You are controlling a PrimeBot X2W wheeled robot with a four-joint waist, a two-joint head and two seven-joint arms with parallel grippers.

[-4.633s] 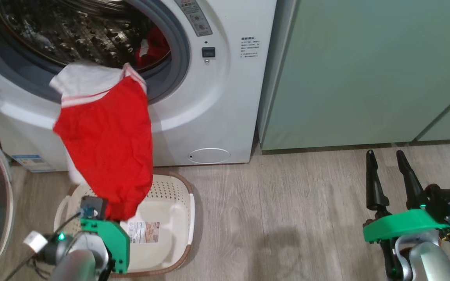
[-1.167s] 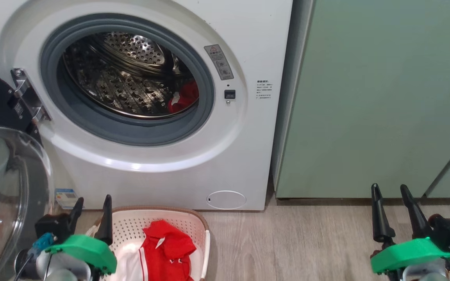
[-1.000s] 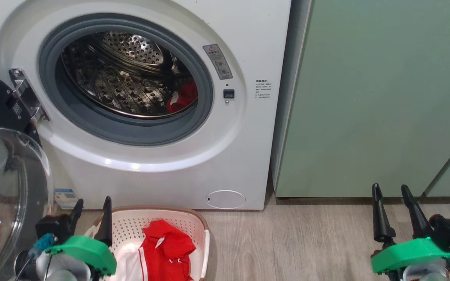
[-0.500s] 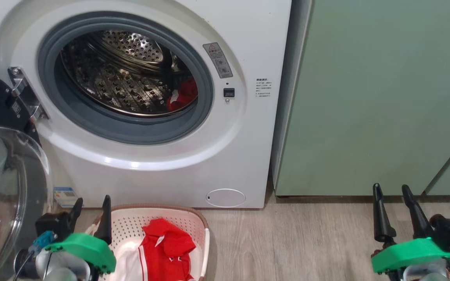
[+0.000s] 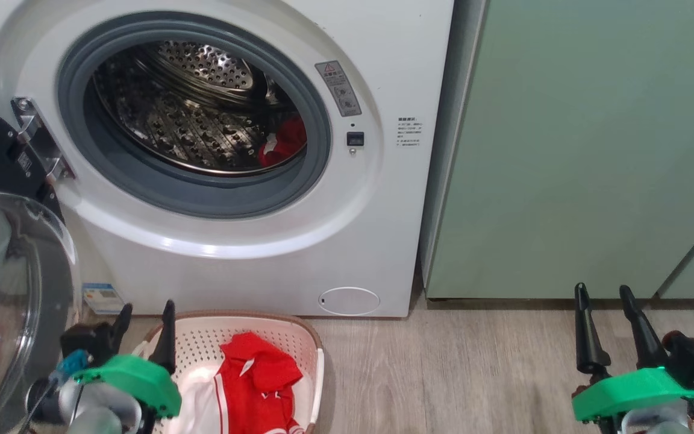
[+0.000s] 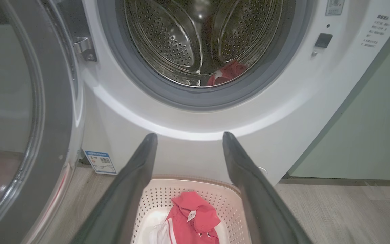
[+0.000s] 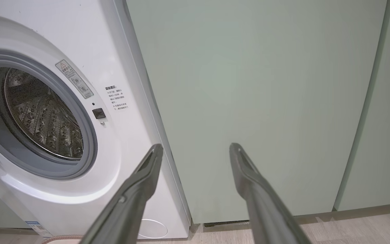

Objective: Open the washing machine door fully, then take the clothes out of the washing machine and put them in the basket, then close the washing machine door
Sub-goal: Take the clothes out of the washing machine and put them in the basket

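Both are held spread and empty: left gripper (image 5: 147, 308) by the basket (image 5: 202, 341), right gripper (image 5: 601, 290) aside. Remaining clothes (image 5: 284, 141) are seen low-right in the washing machine (image 5: 262, 271); a deep, central pinch is advised.

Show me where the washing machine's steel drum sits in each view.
Head view: drum in the upper left.
Left wrist view: drum at top centre.
Right wrist view: drum at the left edge, mid-height.
Shared landmark: the small black square latch just right of the opening.
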